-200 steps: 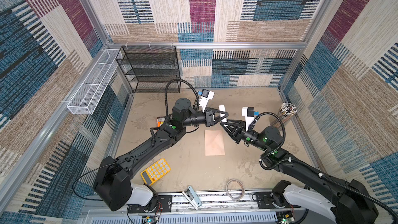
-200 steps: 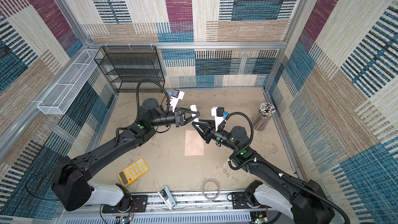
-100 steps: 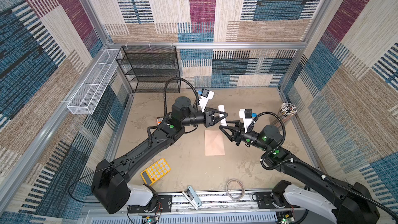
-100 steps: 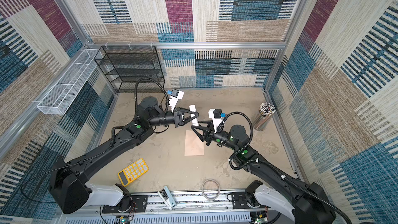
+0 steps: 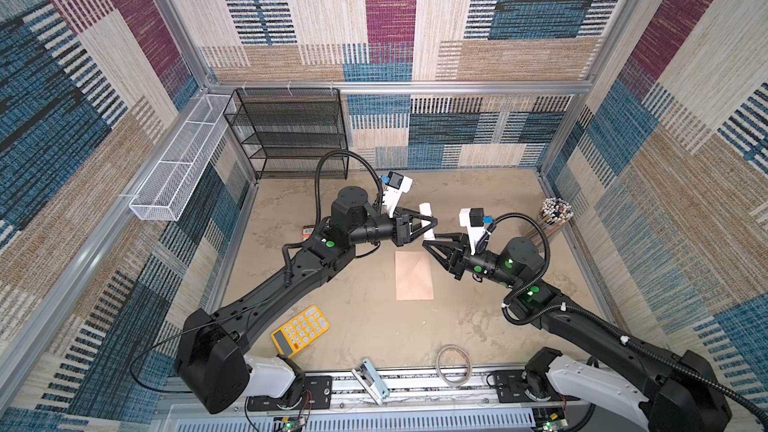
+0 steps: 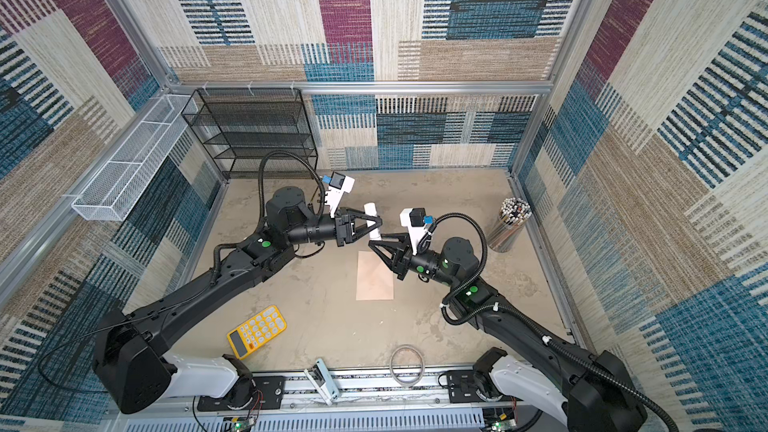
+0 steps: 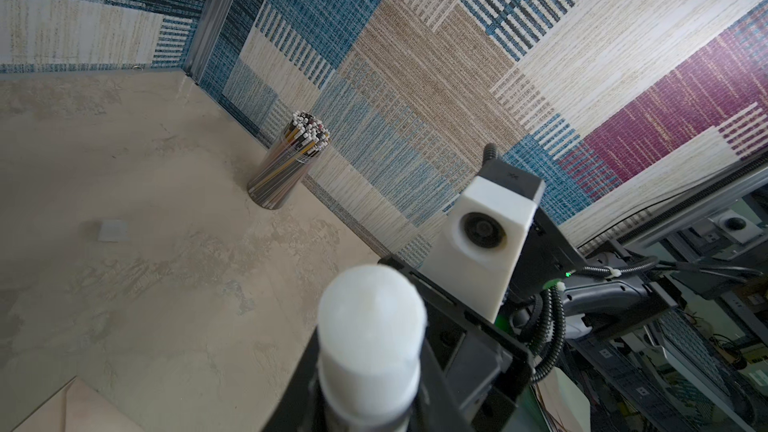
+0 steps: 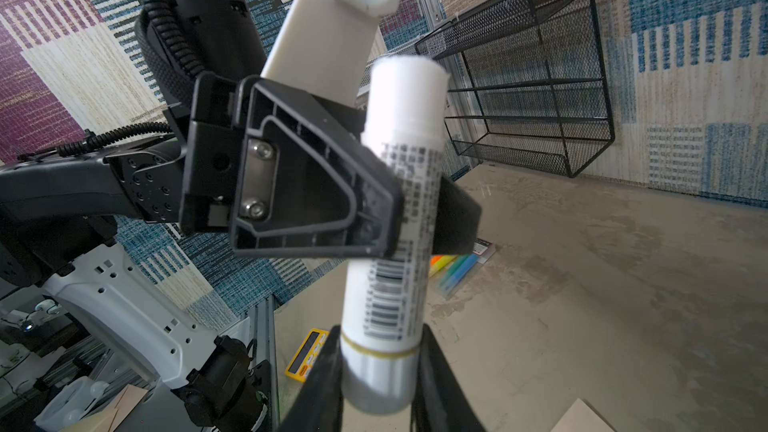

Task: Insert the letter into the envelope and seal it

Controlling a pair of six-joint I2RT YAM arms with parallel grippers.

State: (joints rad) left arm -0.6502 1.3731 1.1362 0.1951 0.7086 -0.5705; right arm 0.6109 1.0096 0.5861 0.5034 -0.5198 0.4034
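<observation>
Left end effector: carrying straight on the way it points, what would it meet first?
Probably the right arm's white camera mount. The left end effector, shut on the glue stick, points across at it, with the right end effector on the stick's lower end; depth between them is unclear.

You're looking at two robot arms: left arm [image 5: 291,276], right arm [image 5: 590,326]. You're also counting one glue stick [image 8: 384,301], one envelope [image 5: 414,275], one calculator [image 5: 300,330], one ring [image 5: 438,363], one pale blue tool [image 5: 372,380], one marker pack [image 8: 457,270], one mesh shelf [image 5: 291,147], one wire basket [image 5: 166,184], one pencil cup [image 5: 555,222].
</observation>
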